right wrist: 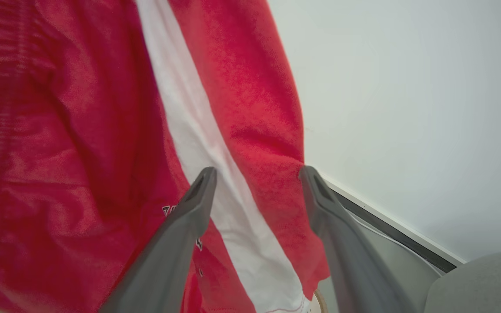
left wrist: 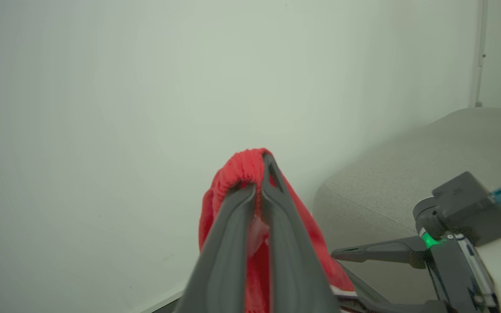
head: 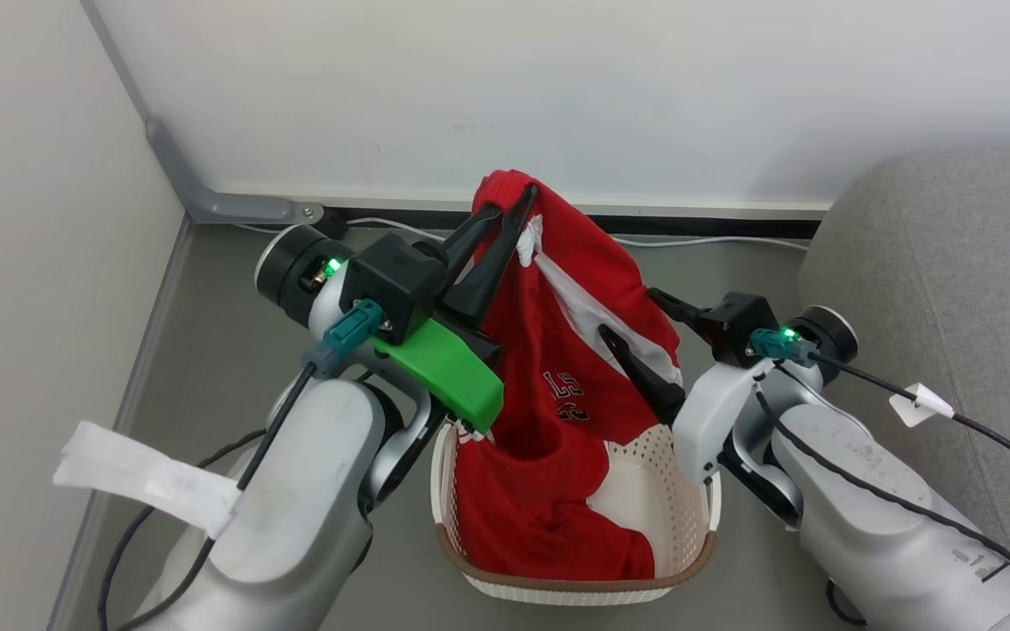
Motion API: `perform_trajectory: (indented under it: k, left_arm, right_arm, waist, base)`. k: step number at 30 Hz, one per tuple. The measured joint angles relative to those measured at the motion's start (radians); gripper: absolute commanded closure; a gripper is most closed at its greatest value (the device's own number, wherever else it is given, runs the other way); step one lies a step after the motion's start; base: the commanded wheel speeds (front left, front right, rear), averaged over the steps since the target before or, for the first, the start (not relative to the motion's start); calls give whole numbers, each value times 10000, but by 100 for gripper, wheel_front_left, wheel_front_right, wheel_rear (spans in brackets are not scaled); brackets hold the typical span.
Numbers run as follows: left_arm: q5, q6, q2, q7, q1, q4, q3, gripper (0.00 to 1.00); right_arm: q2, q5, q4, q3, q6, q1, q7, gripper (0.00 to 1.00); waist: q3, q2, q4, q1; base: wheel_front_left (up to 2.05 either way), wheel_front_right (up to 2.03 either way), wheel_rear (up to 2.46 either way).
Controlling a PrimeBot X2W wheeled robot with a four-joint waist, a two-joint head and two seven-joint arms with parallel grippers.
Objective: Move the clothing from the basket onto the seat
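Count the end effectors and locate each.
2. Left end effector shut on the clothing at its raised top; right end effector open at its hanging side, above the basket.

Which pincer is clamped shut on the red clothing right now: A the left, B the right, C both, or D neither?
A: the left pincer is shut on the top of the clothing, while the right pincer stands open at its white band.

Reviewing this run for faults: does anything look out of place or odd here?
Nothing looks damaged. The clothing hangs from the shut left gripper, its lower end trailing in the basket. A strip of white tape sticks out loose from the left forearm, which looks untidy.
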Motion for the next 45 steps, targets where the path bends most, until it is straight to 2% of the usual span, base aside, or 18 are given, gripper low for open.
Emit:
perform_trajectory:
  k: [6, 14, 23, 24, 28, 30, 31, 32, 45]
  left_arm:
    - [0, 35, 2, 44, 114, -301, -23, 100]
    - [-17, 40, 6, 188, 137, -704, -128, 100]
    - [-61, 84, 17, 318, 287, -909, -138, 100]
    - [-73, 100, 19, 326, 315, -926, -138, 100]
    - [-75, 104, 33, 370, 331, -1018, -130, 100]
    - [-75, 132, 40, 410, 333, -1062, -123, 100]
    - [-77, 132, 50, 410, 334, -1076, -119, 100]
    - [-88, 134, 67, 412, 337, -1083, -113, 100]
    - [-357, 545, 476, 458, 1033, -777, 520, 100]
  right_arm:
    - [-213, 500, 171, 466, 0, -322, 159, 0]
    - [-224, 1026, 274, 2000, 2, -892, 345, 0]
    - [-130, 1377, 286, 3112, 2, -1373, 284, 0]
    - [-127, 1379, 309, 3195, 2, -1417, 230, 4]
    - [-121, 1396, 443, 3536, 2, -1592, 140, 55]
    - [-117, 1448, 512, 3655, 2, -1633, 79, 76]
    - [-121, 1486, 546, 3693, 2, -1661, 36, 93]
    - [-125, 1499, 573, 3708, 2, -1679, -19, 100]
    - [-150, 2424, 721, 3430, 2, -1711, -477, 100]
  waist:
    - [46, 0, 152, 0]
    - [94, 0, 282, 0]
    - [202, 0, 343, 0]
    - [216, 0, 343, 0]
    - [269, 0, 332, 0]
    - [290, 0, 320, 0]
    - [300, 0, 312, 0]
    - [309, 0, 303, 0]
    - [295, 0, -131, 0]
  base:
    - [0, 0, 0]
    - [0, 0, 0]
    - [0, 0, 0]
    - [0, 0, 0]
    - [0, 0, 0]
    - [0, 0, 0]
    - [0, 0, 0]
    - [0, 0, 0]
    - [0, 0, 0]
